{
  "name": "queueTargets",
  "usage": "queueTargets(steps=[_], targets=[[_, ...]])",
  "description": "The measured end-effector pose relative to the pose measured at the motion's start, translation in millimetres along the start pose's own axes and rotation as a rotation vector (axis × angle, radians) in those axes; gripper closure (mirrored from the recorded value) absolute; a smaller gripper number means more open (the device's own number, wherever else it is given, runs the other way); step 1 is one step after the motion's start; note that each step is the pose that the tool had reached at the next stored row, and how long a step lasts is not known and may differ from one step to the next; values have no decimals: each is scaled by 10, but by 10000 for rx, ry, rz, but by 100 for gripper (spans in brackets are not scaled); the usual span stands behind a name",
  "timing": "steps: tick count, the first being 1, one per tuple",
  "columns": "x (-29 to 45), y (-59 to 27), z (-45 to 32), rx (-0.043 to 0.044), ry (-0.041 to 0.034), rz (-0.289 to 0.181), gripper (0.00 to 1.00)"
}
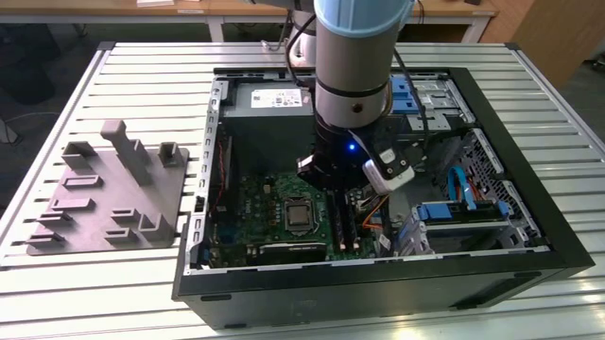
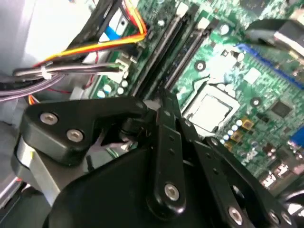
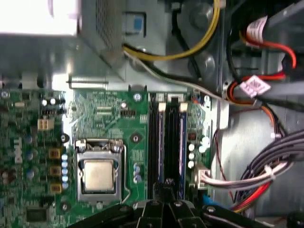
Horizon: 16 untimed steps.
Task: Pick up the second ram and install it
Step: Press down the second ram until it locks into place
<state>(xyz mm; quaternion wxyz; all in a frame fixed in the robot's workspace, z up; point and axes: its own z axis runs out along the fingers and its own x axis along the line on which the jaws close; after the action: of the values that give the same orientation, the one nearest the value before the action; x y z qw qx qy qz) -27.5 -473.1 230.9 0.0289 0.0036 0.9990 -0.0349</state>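
Note:
My gripper (image 1: 345, 193) is down inside the open computer case, over the far end of the memory slots on the green board (image 1: 274, 205). In both wrist views its black fingers meet at the tip (image 3: 167, 183) (image 2: 161, 97), so it is shut. The second ram (image 3: 171, 142) is a thin dark stick standing edge-on in a slot and running away from the fingertips. I cannot tell whether the tips touch its top edge. In the exterior view the dark sticks (image 1: 346, 227) lie in the slots just in front of the gripper body.
The processor socket (image 3: 97, 173) (image 1: 297, 214) sits beside the slots. Bundles of yellow, red and grey cables (image 3: 256, 180) crowd the other side. Blue drive brackets (image 1: 454, 209) fill the case on the exterior view's right. A grey slotted holder (image 1: 109, 202) stands on the table outside the case.

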Motion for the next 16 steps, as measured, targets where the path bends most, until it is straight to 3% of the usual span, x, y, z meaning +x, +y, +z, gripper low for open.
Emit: queueTargets(steps=[2, 9, 16], targets=[[-3, -1, -34, 3, 1, 0, 90], [-21, -21, -333, 2, 1, 0, 90], [-22, -23, -357, -1, 0, 0, 90]])
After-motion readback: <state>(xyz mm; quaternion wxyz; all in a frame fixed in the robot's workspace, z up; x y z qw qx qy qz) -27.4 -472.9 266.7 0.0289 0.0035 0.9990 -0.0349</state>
